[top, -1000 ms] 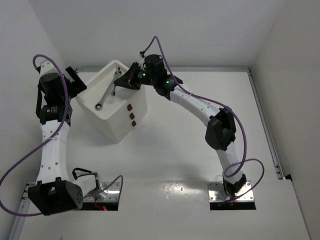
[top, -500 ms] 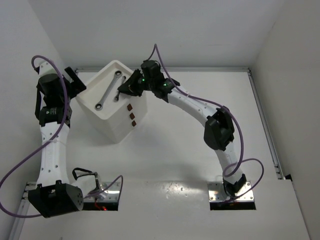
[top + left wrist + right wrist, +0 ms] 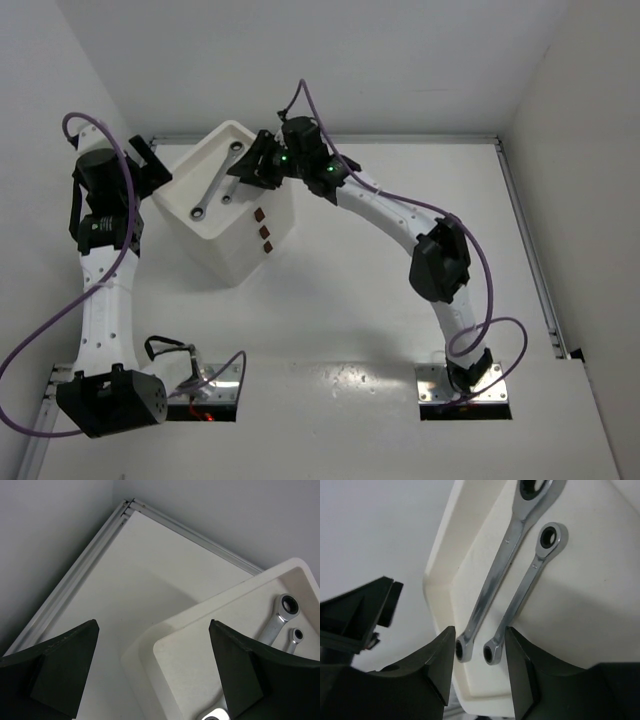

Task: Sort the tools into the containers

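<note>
Both wrenches are in the recessed tray top (image 3: 438, 575) of the white box (image 3: 236, 250), lying flat and side by side, almost parallel. Neither is held.

Handling (judgement):
- The long wrench (image 3: 495, 577) and short wrench (image 3: 525, 592) look like plated steel: rigid, dense for their size, not fragile.
- The smooth finish will probably be slippery under hard pads.
- The shanks are thin and flat against the tray floor, so there is little edge to get under.
- Best hold is likely across the narrow shank near mid-length, close to balance. The ring heads are wider and rounded, so a poorer grip.

Right claw (image 3: 479, 636):
- It is part open with nothing between the fingers, and sits over the tray's far-right end.
- In its wrist view the near ring ends of both wrenches sit in the gap between the fingers, lower than the tips. The shanks run away from the claw.
- Whether the tips touch the tray can't be told.

Left claw (image 3: 152, 627):
- It is spread wide and empty, above the box's left corner, partly over the bench (image 3: 150, 565).
- The wrench heads show just past its right finger.
</note>
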Controlling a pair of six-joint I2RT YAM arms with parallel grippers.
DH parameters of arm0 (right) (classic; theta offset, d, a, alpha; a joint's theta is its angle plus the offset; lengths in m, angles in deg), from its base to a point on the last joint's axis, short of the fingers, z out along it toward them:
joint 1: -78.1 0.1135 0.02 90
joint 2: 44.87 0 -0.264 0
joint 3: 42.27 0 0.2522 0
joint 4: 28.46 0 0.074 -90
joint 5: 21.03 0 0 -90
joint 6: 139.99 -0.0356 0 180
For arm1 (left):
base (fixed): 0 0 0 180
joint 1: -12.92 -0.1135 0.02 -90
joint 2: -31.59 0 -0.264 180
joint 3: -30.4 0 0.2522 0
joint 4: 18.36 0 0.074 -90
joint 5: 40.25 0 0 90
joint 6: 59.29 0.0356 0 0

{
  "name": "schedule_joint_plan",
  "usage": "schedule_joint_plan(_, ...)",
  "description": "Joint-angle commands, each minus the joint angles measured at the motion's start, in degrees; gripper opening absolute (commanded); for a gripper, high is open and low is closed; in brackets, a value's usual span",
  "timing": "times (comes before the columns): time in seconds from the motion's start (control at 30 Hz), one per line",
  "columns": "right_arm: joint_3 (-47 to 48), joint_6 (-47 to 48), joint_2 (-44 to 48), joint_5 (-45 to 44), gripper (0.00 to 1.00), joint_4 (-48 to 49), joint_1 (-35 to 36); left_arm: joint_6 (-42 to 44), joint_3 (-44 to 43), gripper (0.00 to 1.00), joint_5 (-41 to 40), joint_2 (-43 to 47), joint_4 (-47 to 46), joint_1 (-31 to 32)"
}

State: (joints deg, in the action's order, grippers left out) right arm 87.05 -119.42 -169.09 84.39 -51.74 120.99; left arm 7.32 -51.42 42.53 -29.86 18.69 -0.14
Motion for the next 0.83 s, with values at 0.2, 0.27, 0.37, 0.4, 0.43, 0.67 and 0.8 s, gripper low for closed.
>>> schedule_joint_plan(0.2,-3.5,37.2,21.2,-13.6,0.47,-10.2,-4.7,5.5,-7.0,1.0,5.2,-4.4,5.1,0.6)
schedule_joint_plan(0.27,-11.1,45.0,24.6,-19.1,0.47,-11.2,-9.1,7.4,-8.5,1.0,4.5,-5.8,6.3,0.6)
schedule_joint_plan(0.37,-19.3,51.6,30.5,-21.8,0.53,-10.5,-17.9,8.7,-11.5,1.0,4.5,-6.4,6.3,0.6)
schedule_joint_plan(0.4,-21.0,52.5,32.1,-22.9,0.53,-10.5,-20.0,8.7,-12.7,1.0,5.4,-6.4,6.3,0.6)
schedule_joint_plan(0.43,-22.7,53.1,32.6,-22.9,0.53,-11.1,-22.2,8.7,-13.5,1.0,5.9,-7.0,6.3,0.6)
schedule_joint_plan(0.67,-33.5,54.0,33.6,-19.6,0.56,-14.7,-36.7,9.8,-17.1,1.0,9.9,-10.8,5.7,0.6)
schedule_joint_plan(0.8,-38.3,53.4,34.8,-19.6,0.56,-12.0,-39.2,11.3,-17.6,1.0,9.9,-12.6,6.3,0.6)
